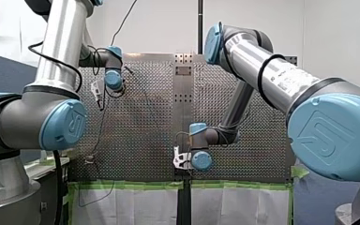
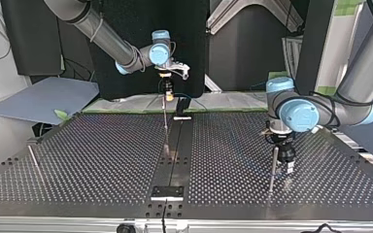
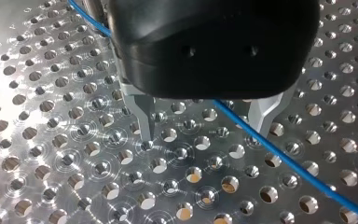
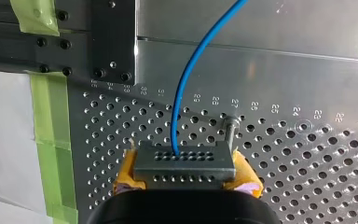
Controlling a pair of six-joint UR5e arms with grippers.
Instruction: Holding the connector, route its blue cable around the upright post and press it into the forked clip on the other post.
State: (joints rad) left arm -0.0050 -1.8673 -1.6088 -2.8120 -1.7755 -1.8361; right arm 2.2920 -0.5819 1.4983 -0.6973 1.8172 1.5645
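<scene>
Front view: my left arm (image 1: 56, 70) comes in at the view's left, and its wrist is over the far part of the perforated tabletop (image 1: 140, 136). My right arm (image 1: 272, 75) bends back from the right, so its wrist is low near the tabletop's near edge, at the middle seam. Neither tool's fingers can be made out here.

Top view: the right tool (image 2: 167, 94) hangs at the far side of the tabletop, over the centre strip. The thin middle post (image 2: 165, 131) stands just below and in front of it. The left tool (image 2: 287, 162) is at the view's right, low over the holes and just beside the side post (image 2: 273, 170). Another post stands upright near the left edge.

Left wrist view: the left tool's two metal fingers (image 3: 144, 116) stand spread wide, with their tips just above the holes. The blue cable (image 3: 279, 156) runs slantwise through the gap, nearer one finger, and nothing clamps it.

Right wrist view: the right tool's yellow pads (image 4: 130, 172) are closed on the grey connector (image 4: 184, 161), one on each of its ends. The cable rises from the connector's top face and curves away over the tabletop. The middle post stands just beside the connector's corner. Green tape (image 4: 44, 116) edges the tabletop.
</scene>
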